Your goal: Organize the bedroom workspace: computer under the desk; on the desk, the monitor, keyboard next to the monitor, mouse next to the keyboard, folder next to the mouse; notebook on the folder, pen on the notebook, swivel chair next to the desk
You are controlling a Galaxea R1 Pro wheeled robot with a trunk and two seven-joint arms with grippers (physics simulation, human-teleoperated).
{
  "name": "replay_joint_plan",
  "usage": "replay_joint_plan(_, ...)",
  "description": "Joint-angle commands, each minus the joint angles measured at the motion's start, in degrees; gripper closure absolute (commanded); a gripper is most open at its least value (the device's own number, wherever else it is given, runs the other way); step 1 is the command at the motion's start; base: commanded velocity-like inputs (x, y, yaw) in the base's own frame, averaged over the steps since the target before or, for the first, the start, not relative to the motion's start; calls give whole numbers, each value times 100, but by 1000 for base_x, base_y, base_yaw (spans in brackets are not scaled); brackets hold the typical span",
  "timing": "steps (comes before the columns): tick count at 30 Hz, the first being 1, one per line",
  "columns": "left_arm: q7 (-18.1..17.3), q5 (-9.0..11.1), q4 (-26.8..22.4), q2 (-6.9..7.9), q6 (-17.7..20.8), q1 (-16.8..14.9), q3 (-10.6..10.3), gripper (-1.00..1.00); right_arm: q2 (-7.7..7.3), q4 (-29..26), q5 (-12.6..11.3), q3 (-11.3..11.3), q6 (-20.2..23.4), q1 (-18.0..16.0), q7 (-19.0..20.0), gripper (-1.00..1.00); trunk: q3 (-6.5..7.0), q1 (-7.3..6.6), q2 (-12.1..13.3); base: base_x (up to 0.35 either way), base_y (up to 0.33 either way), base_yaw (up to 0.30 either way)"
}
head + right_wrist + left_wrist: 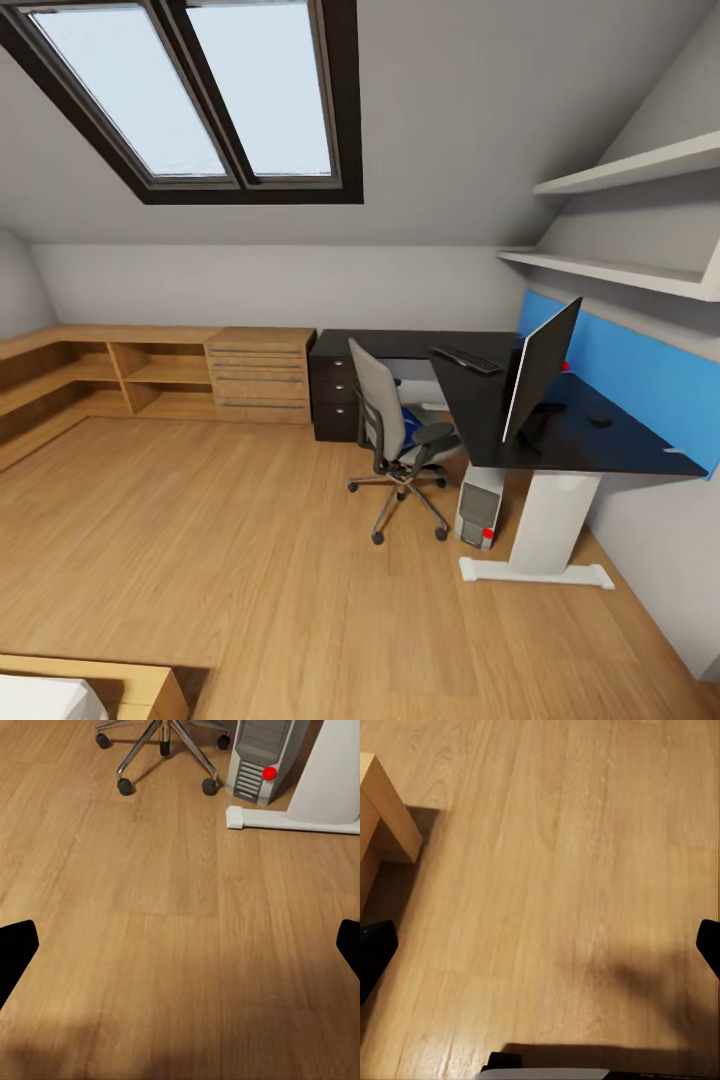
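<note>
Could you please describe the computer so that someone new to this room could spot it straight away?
Find the black-topped desk against the blue panel on the right wall. On the floor beneath it, between the swivel chair and the desk's white leg, stands the computer. It is a small silver-grey tower, the only thing there with a red dot on its front.

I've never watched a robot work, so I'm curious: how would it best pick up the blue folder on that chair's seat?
Probably by the folder's front edge, coming from the open front of the grey chair. The folder leans against the backrest, which blocks the robot's side, and the armrests block the flanks. Little of the folder shows from here, so I can't judge its exact pose.
</note>
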Motion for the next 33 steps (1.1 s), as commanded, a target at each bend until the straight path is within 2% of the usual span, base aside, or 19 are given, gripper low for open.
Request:
replay_joint_plan(1, 5, 6, -1, -7, -11, -2, 13, -100, -1, 2, 1, 1, -15, -3, -1, -100, -25, 23, -46, -2, 4, 0)
replay_joint_plan(12, -1, 190, -1, -24, 19, -2, -2, -100, -1, 1, 1, 1, -15, -3, -1, -100, -223, 265, -487, 0, 1, 0)
replay_joint_plan(15, 4, 200, -3, -20, 105, -2, -2, -100, -1, 1, 1, 3, -15, -3, -1, -100, -276, 330, -607, 0, 0, 0)
replay_joint_plan(20, 13, 205, -20, -15, 455, -2, -2, -100, 1, 1, 1, 0, -15, -3, -1, -100, -366, 440, -808, 0, 0, 0)
replay_joint_plan(33, 14, 206, -27, -2, 558, -2, -2, -100, -4, 0, -8, -1, -15, -3, -9, -100, -645, 726, -1329, 0, 0, 68)
